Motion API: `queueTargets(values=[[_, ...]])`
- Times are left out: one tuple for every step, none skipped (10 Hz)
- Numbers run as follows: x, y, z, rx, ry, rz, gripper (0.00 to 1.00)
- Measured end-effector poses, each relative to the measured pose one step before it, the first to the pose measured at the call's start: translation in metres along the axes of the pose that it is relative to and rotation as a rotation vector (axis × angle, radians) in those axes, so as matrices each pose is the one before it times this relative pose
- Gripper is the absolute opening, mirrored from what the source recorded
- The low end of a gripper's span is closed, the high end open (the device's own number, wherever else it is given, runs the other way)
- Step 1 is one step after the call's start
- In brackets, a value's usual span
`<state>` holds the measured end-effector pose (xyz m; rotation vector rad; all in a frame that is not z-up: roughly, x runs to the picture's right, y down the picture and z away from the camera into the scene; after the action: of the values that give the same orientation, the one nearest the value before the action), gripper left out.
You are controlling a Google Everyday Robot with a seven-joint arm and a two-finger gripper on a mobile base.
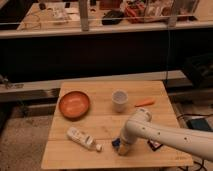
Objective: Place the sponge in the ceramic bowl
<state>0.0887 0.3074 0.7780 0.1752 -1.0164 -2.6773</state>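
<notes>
Yellow-blue sponge (pixel 115 143) at 6 o'clock, pincer (pixel 122 149) down on it, hold impossible to tell. Likely grasp step; next, lift toward ceramic bowl (pixel 74 105) at 10 o'clock.

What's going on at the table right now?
The robot's arm reaches in from the right of the view, its end effector down at the sponge near the table front edge, between the white bottle and a dark packet. Whether it has a hold is unclear. The ceramic bowl sits empty at the back left, sponge not yet placed.
</notes>
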Motion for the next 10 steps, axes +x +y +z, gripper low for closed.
queueTargets(values=[[-0.00025,-0.00011,-0.0005,0.00187,-0.00247,0.00484,0.28],[0.00053,-0.00022,-0.00257,-0.00041,-0.00132,0.00593,0.19],[0.0035,-0.00146,-0.00561,-0.00687,0.00251,0.00818,0.08],[0.0075,-0.00128,-0.00935,-0.0135,0.00578,0.01355,0.02],[0.01033,0.0009,-0.0119,-0.00807,0.01392,0.02258,0.0],[0.01683,0.00572,-0.01521,-0.00105,0.02203,0.04083,0.0],[0.01157,0.00607,-0.00635,0.00434,0.01138,0.02388,0.0],[0.01623,0.00835,-0.00301,0.00876,0.01409,0.00933,0.0],[0.02241,0.00722,0.00338,0.01476,0.02013,-0.003,0.0],[0.01763,0.00512,0.0047,0.01183,0.02383,-0.00426,0.0]])
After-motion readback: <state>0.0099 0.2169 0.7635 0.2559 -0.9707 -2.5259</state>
